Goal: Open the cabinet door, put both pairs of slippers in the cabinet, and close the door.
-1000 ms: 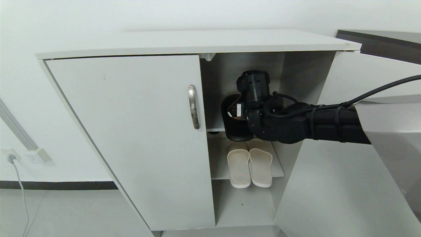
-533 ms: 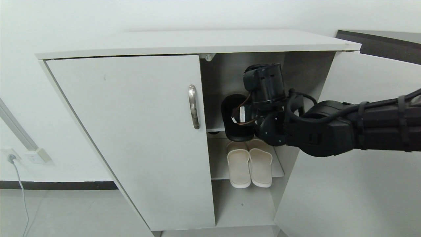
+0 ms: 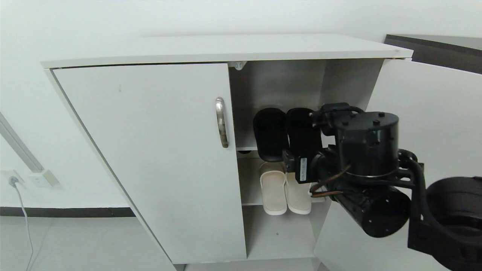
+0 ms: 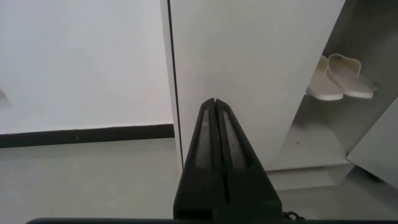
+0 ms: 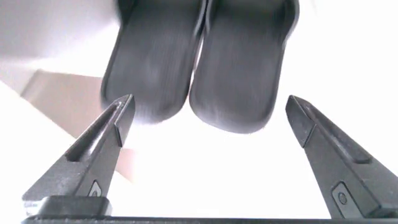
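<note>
Right arm [image 3: 369, 150] has backed out of the cabinet [image 3: 226, 47] in the head view; black slippers [image 3: 271, 131] sit paired on the upper shelf [image 3: 241, 148], white slippers [image 3: 280, 188] a shelf below. Left wrist: left gripper [image 4: 214, 102] jaws pressed together, near the closed left door [image 4: 249, 56]. Right wrist: right gripper [image 5: 209, 102] jaws wide, empty, black pair just ahead. Clear the opening fully first, then push the open right door [image 3: 425, 98] shut from its outer face.
</note>
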### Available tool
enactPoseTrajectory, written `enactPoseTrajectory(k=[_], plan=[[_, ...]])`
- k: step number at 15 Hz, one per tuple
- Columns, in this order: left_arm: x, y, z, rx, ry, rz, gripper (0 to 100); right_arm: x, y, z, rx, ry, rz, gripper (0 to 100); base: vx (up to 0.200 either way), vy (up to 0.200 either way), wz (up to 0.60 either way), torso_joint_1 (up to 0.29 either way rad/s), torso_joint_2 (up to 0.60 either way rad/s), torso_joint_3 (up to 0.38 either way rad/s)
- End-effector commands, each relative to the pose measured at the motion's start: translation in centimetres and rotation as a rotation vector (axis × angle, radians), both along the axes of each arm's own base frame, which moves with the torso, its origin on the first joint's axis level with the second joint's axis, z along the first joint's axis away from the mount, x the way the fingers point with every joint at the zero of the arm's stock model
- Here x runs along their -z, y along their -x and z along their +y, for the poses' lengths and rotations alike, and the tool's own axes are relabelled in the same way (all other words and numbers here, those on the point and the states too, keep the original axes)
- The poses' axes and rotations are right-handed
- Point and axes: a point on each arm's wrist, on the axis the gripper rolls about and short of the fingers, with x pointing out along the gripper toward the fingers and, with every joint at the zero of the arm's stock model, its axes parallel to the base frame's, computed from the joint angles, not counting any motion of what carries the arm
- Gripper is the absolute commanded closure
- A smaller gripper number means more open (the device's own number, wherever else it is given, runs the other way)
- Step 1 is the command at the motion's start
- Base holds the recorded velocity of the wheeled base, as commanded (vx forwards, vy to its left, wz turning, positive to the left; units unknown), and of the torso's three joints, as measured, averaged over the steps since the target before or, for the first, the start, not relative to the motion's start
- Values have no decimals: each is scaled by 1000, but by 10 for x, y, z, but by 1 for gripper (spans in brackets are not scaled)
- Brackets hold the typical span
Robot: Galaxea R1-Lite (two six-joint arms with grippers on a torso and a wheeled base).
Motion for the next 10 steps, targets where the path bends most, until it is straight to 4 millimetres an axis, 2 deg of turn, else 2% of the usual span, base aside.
enactPoseTrajectory(k=[1,5,10], plan=[[0,0,0,0,0,2,100,18,17,-14,-69,5,23,100,0,0,0,0,0,0],[0,0,0,0,2,2,100,43,11,-5,-116,-22,49,100,0,0,0,0,0,0],[0,0,0,1,2,2,100,52,8,0,-129,-35,41,100,0,0,0,0,0,0]])
